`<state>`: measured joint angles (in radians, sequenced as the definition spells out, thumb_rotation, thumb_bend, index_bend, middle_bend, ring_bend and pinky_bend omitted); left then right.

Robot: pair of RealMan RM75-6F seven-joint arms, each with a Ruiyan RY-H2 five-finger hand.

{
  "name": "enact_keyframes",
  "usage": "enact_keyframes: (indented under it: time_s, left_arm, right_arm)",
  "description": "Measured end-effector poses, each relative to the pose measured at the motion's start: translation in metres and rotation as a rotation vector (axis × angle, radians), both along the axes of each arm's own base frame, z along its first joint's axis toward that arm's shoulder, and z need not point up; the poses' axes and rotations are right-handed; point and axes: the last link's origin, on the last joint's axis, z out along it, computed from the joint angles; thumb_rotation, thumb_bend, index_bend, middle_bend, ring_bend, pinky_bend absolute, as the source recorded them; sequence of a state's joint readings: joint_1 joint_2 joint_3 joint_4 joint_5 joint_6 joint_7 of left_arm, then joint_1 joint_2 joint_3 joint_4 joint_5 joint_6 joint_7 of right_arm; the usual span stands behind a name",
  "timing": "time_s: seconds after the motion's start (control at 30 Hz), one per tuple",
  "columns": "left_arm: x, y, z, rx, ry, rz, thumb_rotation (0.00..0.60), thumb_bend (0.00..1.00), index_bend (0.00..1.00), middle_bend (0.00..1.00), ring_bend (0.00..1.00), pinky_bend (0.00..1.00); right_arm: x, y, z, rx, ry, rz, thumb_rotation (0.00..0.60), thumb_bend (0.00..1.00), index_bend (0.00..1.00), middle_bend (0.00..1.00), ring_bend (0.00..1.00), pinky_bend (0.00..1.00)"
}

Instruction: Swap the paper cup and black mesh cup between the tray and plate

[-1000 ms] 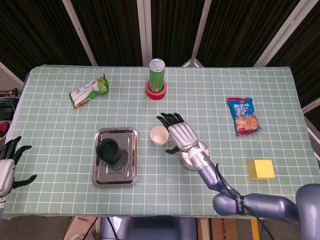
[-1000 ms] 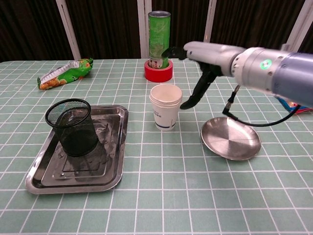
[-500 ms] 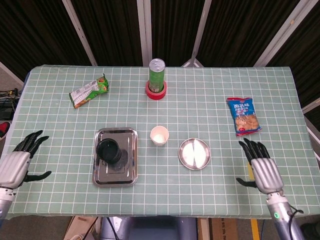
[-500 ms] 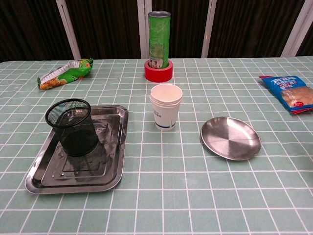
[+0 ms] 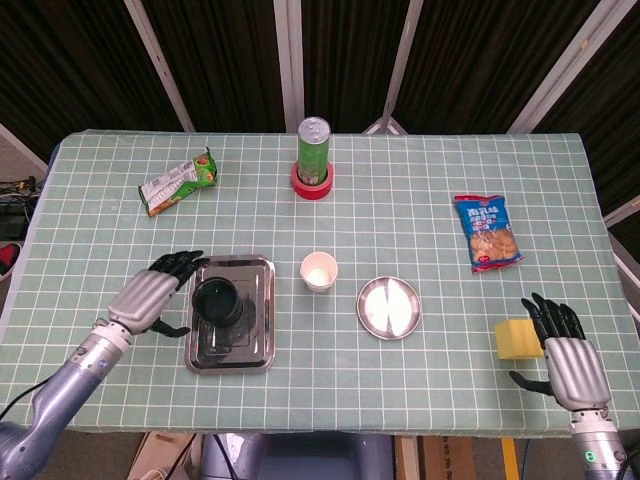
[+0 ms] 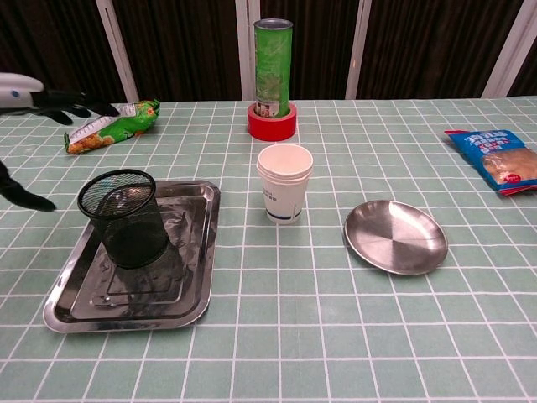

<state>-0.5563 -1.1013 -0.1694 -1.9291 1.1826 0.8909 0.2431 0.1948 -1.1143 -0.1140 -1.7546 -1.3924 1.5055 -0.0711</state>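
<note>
The black mesh cup (image 5: 217, 301) (image 6: 125, 217) stands upright on the steel tray (image 5: 258, 340) (image 6: 191, 277). A white paper cup (image 5: 319, 271) (image 6: 284, 183) sits on the table between the tray and the round steel plate (image 5: 389, 307) (image 6: 395, 236), which holds nothing. My left hand (image 5: 152, 298) (image 6: 25, 94) is open, its fingers spread just left of the tray and the mesh cup, not touching them. My right hand (image 5: 568, 362) is open at the front right corner, far from the plate.
A green chip can (image 5: 314, 152) (image 6: 273, 69) stands in a red tape roll at the back centre. A green snack bag (image 5: 178, 182) (image 6: 111, 125) lies back left, a blue snack bag (image 5: 487, 233) (image 6: 498, 159) at right, a yellow block (image 5: 519, 338) beside my right hand.
My left hand has swung in from the table's left edge to beside the tray. My right hand has drawn back from the paper cup to the front right corner.
</note>
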Motion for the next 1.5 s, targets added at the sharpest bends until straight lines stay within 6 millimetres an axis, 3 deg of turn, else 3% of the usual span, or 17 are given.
enact_keyframes:
  time_s: [0.27, 0.47, 0.53, 0.77, 1.0, 1.13, 1.5]
  left_arm:
    - [0.017, 0.005, -0.047, -0.048, -0.008, -0.028, 0.6, 0.03, 0.05, 0.0, 0.0, 0.07]
    - [0.015, 0.005, -0.062, -0.037, 0.019, -0.041, 0.6, 0.03, 0.06, 0.0, 0.0, 0.08]
    - [0.015, 0.005, -0.063, -0.031, 0.026, -0.046, 0.6, 0.04, 0.08, 0.01, 0.0, 0.1]
    - [0.011, 0.013, -0.068, 0.01, 0.06, -0.077, 0.6, 0.21, 0.2, 0.15, 0.12, 0.25]
    - [0.007, 0.015, -0.069, 0.065, 0.122, -0.107, 0.6, 0.35, 0.35, 0.34, 0.25, 0.35]
    - [0.008, 0.015, -0.07, 0.056, 0.118, -0.115, 0.6, 0.42, 0.43, 0.38, 0.28, 0.35]
    - [0.034, 0.014, -0.052, 0.066, -0.022, -0.157, 0.6, 0.44, 0.44, 0.37, 0.29, 0.35]
  right_arm:
    - [-0.003, -0.001, 0.003, -0.027, 0.0, -0.02, 0.6, 0.0, 0.0, 0.0, 0.0, 0.0]
    - [-0.002, -0.001, 0.003, -0.031, -0.011, -0.019, 0.6, 0.0, 0.0, 0.0, 0.0, 0.0]
    - [-0.002, -0.001, 0.004, -0.035, -0.013, -0.017, 0.6, 0.0, 0.0, 0.0, 0.0, 0.0]
    - [-0.003, -0.004, 0.005, -0.08, -0.011, -0.022, 0.6, 0.0, 0.0, 0.0, 0.0, 0.0]
    - [-0.006, -0.005, 0.002, -0.102, -0.014, -0.041, 0.6, 0.0, 0.0, 0.0, 0.02, 0.0]
    - [-0.005, -0.005, 0.003, -0.109, -0.019, -0.04, 0.6, 0.0, 0.0, 0.0, 0.03, 0.0]
    - [-0.005, -0.005, 0.006, -0.133, -0.04, -0.041, 0.6, 0.0, 0.0, 0.0, 0.04, 0.0]
